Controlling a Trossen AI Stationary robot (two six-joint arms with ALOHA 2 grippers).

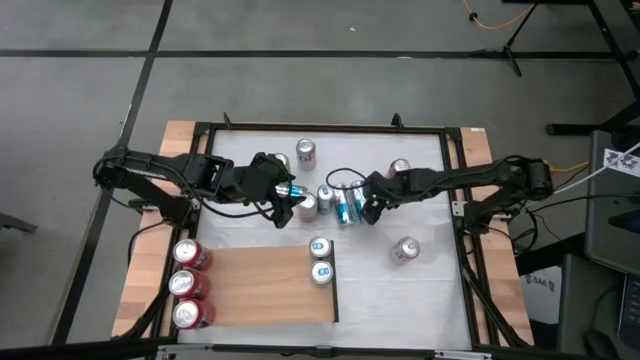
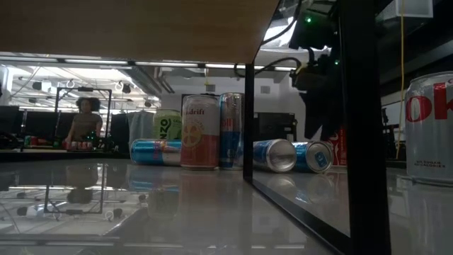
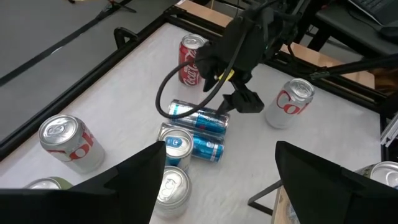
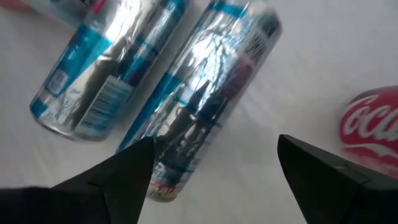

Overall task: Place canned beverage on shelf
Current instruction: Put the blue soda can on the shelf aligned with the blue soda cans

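Right claw [image 1: 352, 212] spread above toppled slim blue-silver can [image 4: 205, 93]; straddle body squarely before pinching. Left claw [image 1: 290, 196] part-spread, empty.

White tabletop [image 1: 420, 290], black metal frame [image 1: 330, 128] around it, grey floor [image 1: 300, 30] beyond; yellow cable [image 1: 500, 20] on floor; seated person [image 2: 85, 124] far behind the table

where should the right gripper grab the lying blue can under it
Across the middle of the blue can, coming straight down from above. It lies on its side beside a second blue can, so only its round flanks are free; the open right gripper hovers near one end.
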